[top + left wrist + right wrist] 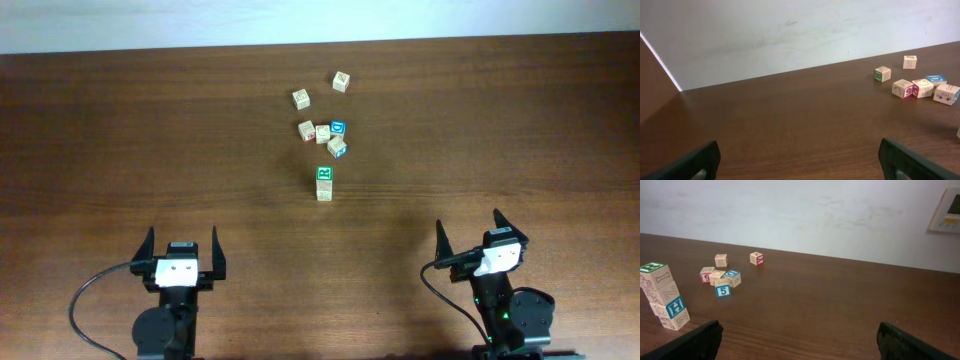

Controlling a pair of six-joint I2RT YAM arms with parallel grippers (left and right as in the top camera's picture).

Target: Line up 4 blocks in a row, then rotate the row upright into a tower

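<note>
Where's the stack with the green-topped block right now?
In the overhead view the green-topped stack stands mid-table, on the robot's side of the block cluster and apart from it; the right wrist view shows it at far left.

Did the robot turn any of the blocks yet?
Nothing looks started. The left gripper and right gripper are both open, holding nothing, away from the blocks. Some blocks lie loose; others stand in a leaning stack with a green top. All four turns seem left to do.
</note>
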